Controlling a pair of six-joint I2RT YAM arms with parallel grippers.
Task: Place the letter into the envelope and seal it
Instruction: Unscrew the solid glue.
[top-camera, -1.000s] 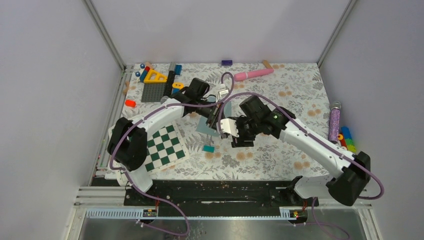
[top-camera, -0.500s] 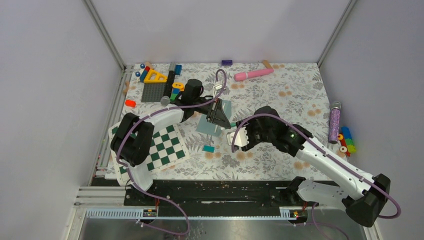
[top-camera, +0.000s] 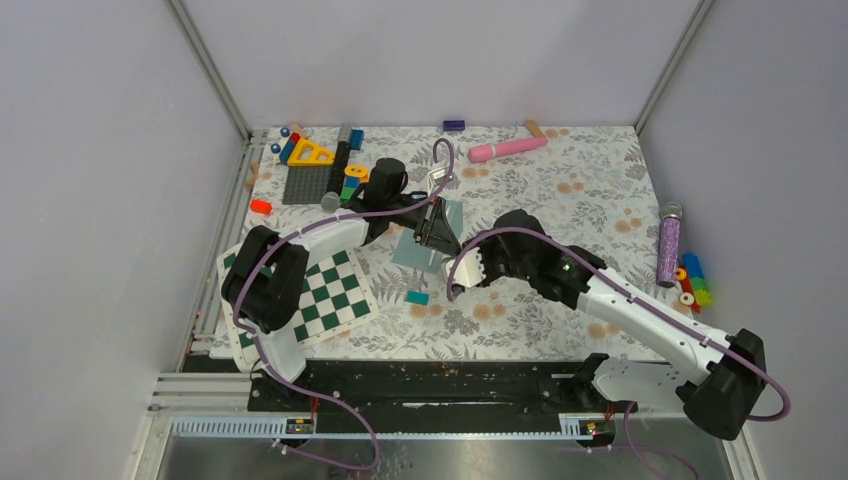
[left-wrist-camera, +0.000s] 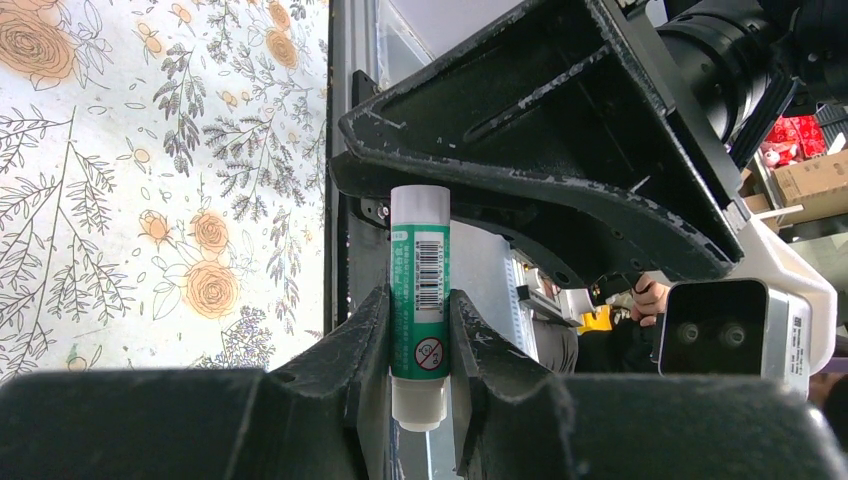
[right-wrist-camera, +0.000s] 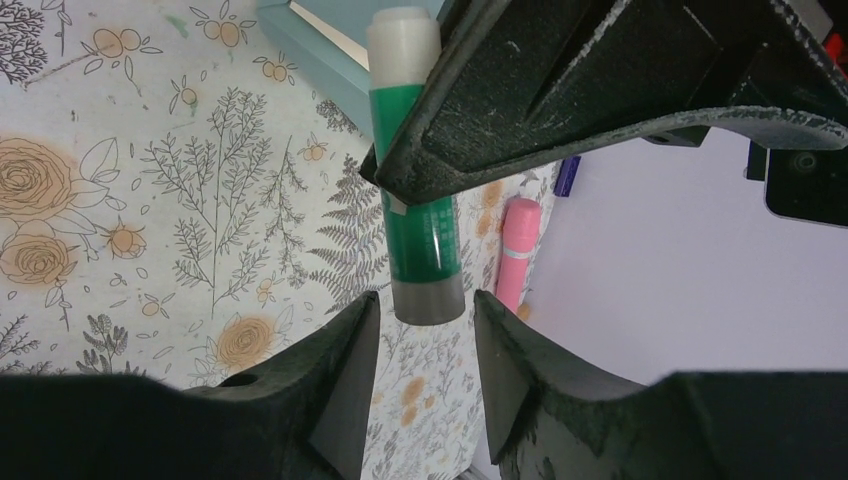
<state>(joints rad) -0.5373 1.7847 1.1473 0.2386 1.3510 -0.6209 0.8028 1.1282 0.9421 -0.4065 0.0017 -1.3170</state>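
Black fingers of the right tool (right-wrist-camera: 425, 305) are standing apart on either side of the grey end of a green glue stick (right-wrist-camera: 420, 245), a sliver of gap showing on each side, well above the tabletop. Just beyond, the left tool (left-wrist-camera: 420, 300) is clamping that stick around its middle. Beneath the left tool, the envelope (top-camera: 408, 252) is lying flat on the floral tabletop (top-camera: 560, 170), with the stick's white cap pointing towards it. Farther back, a pink tube (top-camera: 507, 148) is resting near the rear edge.
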